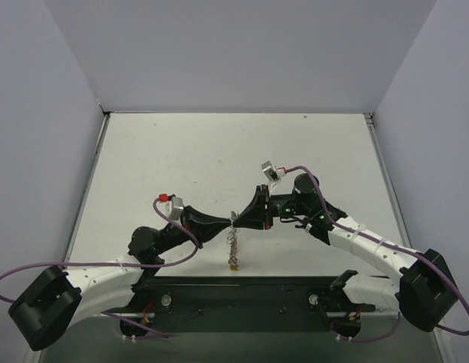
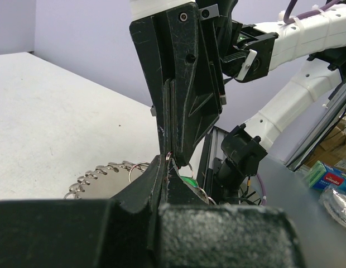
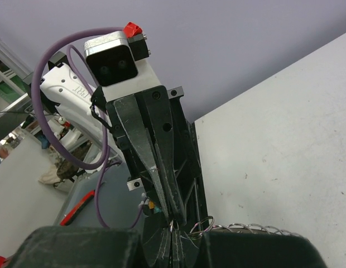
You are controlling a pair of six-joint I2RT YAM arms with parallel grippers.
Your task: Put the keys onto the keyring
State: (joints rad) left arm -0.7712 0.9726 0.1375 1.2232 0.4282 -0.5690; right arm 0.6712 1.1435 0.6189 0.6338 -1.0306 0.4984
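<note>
item: keyring (image 1: 233, 243) – thin silver ring fringed with small wire loops. it hangs in a narrow vertical string from the point where the two gripper tips meet, above the near part of the table (image 1: 219, 151). its lower end is close to the table's near edge. in the left wrist view the looped fringe curves away to the left of the tips and low over the tabletop.

item: left gripper (image 1: 228, 221) – reaches in from the left. its fingers are pressed together, with the top of the keyring nipped at their tips.

item: right gripper (image 1: 240, 219) – reaches in from the right, tip to tip with the left one. its fingers are nearly closed, with a small gap left between them. a small wire loop sits right at the pinch, so this gripper appears to be clamped on the keyring too, though the contact is very small.

item: yellow key (image 1: 234, 266) – a small yellowish piece at the bottom end of the hanging string. it is too small to make out its shape.

item: green key (image 2: 188, 180) – a patch of green just behind the meeting tips and below the right gripper. it is mostly hidden.

relation: the two grippers meet nose to nose at about the same height, and the keyring hangs from that junction.
</note>
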